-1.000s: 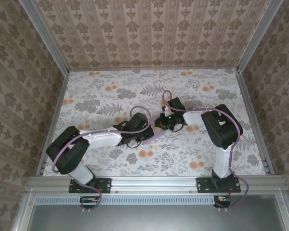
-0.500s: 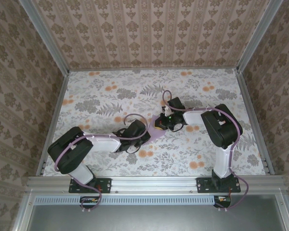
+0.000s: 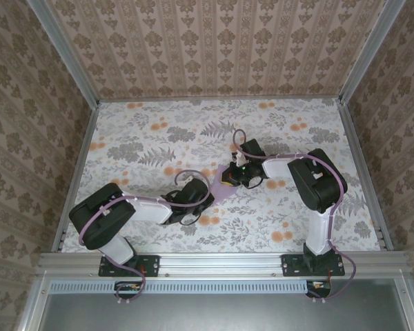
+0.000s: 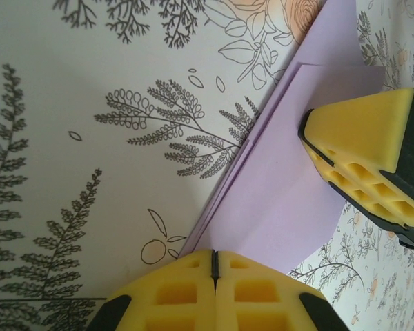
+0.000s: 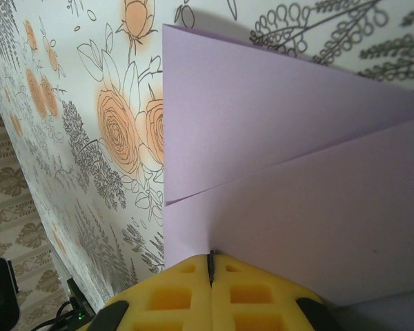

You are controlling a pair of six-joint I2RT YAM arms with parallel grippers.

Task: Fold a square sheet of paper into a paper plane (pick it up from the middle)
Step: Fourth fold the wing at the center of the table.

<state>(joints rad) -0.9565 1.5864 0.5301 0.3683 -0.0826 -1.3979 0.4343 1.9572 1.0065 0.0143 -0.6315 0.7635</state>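
The square sheet of paper (image 4: 290,186) lies folded on the tablecloth as a lilac pointed shape with layered edges and a long crease (image 5: 276,138). From above it is a small purple patch (image 3: 220,192) between the two grippers. My left gripper (image 4: 214,258) is shut, its yellow tips resting at the near end of the folded edge (image 3: 201,198). My right gripper (image 5: 210,261) is also shut and presses its tips down on the paper's top layer (image 3: 228,181). Its yellow fingers (image 4: 366,158) show on the paper in the left wrist view.
The floral tablecloth (image 3: 152,145) covers the whole table, walled by patterned panels at the back (image 3: 214,48) and both sides. An aluminium rail (image 3: 221,261) runs along the near edge. Both arms lie low, meeting near the table's middle.
My left gripper has slid back toward the near left along the paper's folded edge, staying shut. The right gripper has hardly moved and still presses on the paper.
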